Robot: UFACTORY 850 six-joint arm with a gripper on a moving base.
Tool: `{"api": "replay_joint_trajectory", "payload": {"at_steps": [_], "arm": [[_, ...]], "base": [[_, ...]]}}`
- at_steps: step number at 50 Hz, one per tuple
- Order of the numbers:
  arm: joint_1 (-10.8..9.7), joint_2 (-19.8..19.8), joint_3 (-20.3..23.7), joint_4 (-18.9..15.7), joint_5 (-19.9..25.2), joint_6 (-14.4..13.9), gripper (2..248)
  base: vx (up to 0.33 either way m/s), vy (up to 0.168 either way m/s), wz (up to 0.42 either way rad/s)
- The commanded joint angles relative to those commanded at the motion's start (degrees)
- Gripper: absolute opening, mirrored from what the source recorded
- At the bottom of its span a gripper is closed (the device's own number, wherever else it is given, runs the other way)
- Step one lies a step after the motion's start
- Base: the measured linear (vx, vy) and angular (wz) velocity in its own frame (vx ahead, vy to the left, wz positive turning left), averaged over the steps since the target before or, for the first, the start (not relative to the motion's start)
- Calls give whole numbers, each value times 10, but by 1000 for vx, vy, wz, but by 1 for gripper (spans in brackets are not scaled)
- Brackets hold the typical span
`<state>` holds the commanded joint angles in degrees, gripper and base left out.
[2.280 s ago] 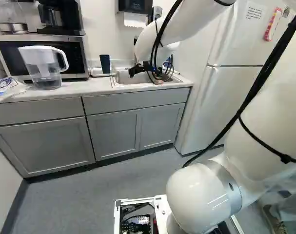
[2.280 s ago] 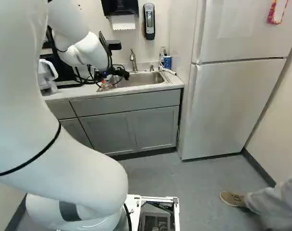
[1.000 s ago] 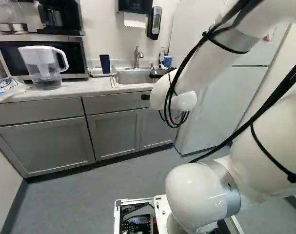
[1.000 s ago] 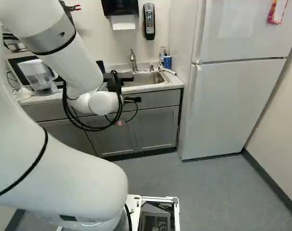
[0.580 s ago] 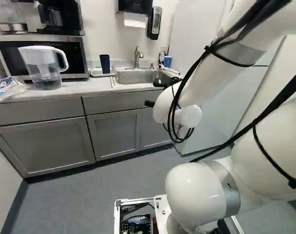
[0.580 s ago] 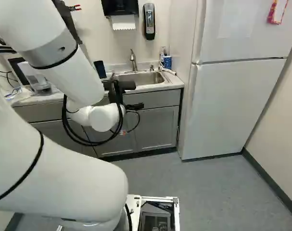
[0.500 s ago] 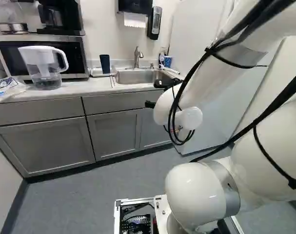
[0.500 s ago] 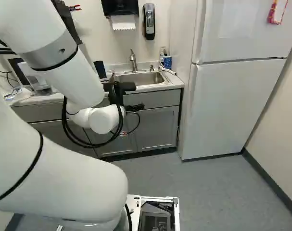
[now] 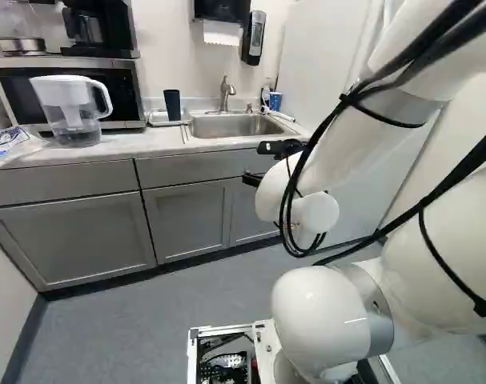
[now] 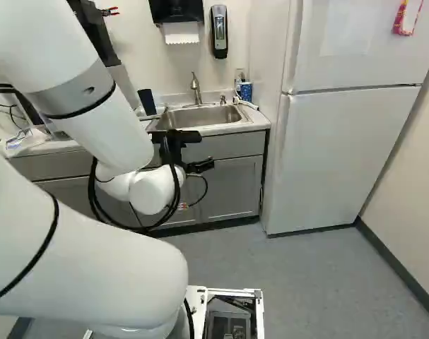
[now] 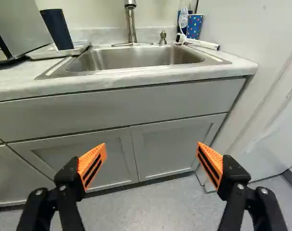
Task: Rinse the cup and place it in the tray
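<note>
A white robot arm (image 9: 447, 192) reaches toward a kitchen sink (image 9: 230, 126) set into a pale counter (image 9: 130, 146). A white refrigerator (image 10: 341, 155) stands to the right of the sink, past the counter's right end. Grey cabinets (image 10: 228, 191) fill the space under the sink, and grey floor (image 10: 327, 275) runs from their foot back toward the base. The counter's front edge passes in front of the sink as a narrow strip; its surface continues to the left. A microwave (image 9: 118, 92) sits well left of the sink, with a clear, white-topped pitcher (image 9: 70, 108) in front of it. The black gripper (image 10: 202, 166) hangs on the near side of the sink, apart from the cabinet fronts. It is open, its orange pads (image 11: 93, 166) spread wide, with cabinet doors and floor visible through the gap. A shallow white tray (image 11: 42, 53) lies just left of the sink; the dark blue cup (image 11: 57, 30) stands in it. The faucet (image 11: 131, 24) rises behind the sink, and a blue spotted cup (image 11: 194, 27) stands by its back right corner.
</note>
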<state>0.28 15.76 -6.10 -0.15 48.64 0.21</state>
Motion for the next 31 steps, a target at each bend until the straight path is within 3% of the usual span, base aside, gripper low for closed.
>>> {"api": "replay_joint_trajectory", "payload": {"at_steps": [31], "arm": [[-3,2,11,1,14,-2,247]], "base": [[0,0,0]]}}
